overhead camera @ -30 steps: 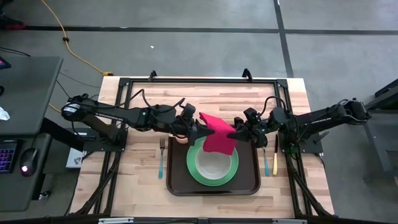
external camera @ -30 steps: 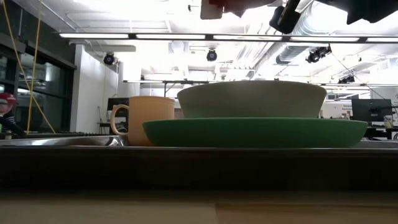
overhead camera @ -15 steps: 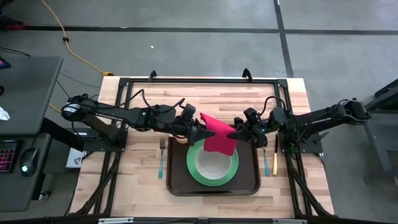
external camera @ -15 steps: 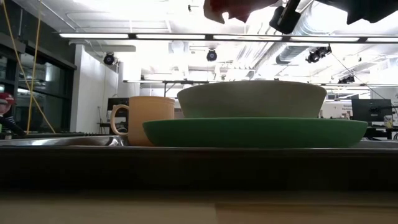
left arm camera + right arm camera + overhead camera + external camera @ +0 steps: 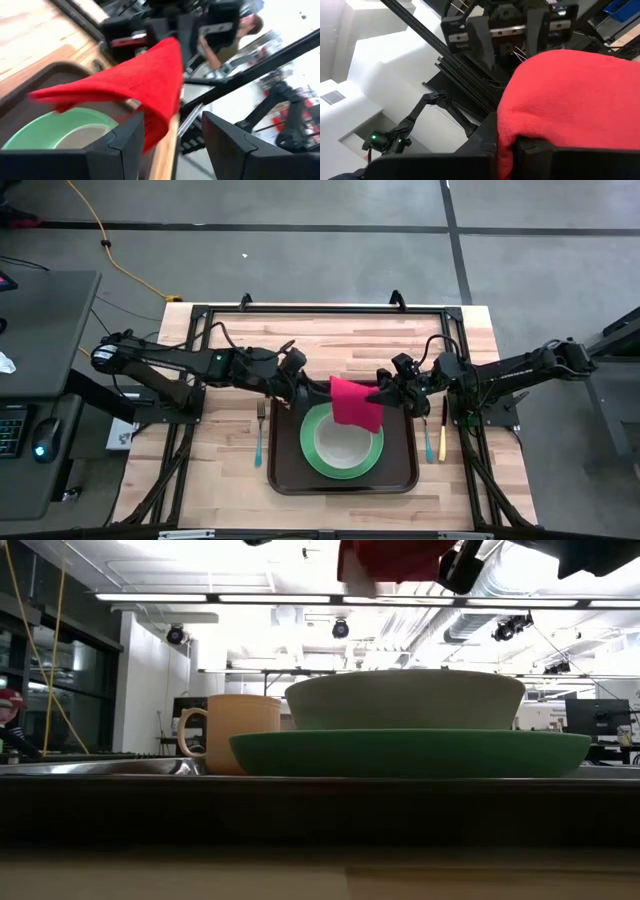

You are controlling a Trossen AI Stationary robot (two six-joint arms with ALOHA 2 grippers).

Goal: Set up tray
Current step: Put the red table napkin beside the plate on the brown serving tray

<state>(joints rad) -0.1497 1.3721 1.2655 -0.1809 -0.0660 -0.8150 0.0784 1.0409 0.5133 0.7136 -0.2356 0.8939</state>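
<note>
Below both pincers: tray (image 5: 290, 476) on desk (image 5: 220, 470), carrying green plate (image 5: 312, 452) with bowl (image 5: 342, 445). Right pincer (image 5: 376, 395): clamped on red napkin (image 5: 355, 402), held above the plate. Left pincer (image 5: 312, 390): open, just beside the napkin's other edge.

This is a big lab or workshop where robots get tested. The floor (image 5: 330, 265) is bare grey concrete with dark lines, and a yellow cable (image 5: 105, 248) runs across it. A wooden table (image 5: 225, 440) sits in a black metal frame (image 5: 320, 308). Beside it is a dark desk (image 5: 45, 330) with a keyboard (image 5: 8, 430) and a mouse (image 5: 40, 448). Up high there are long strip lights (image 5: 300, 598), pipes (image 5: 480, 625) and a ceiling camera (image 5: 341, 628). A computer screen (image 5: 597, 718) stands far back.
</note>
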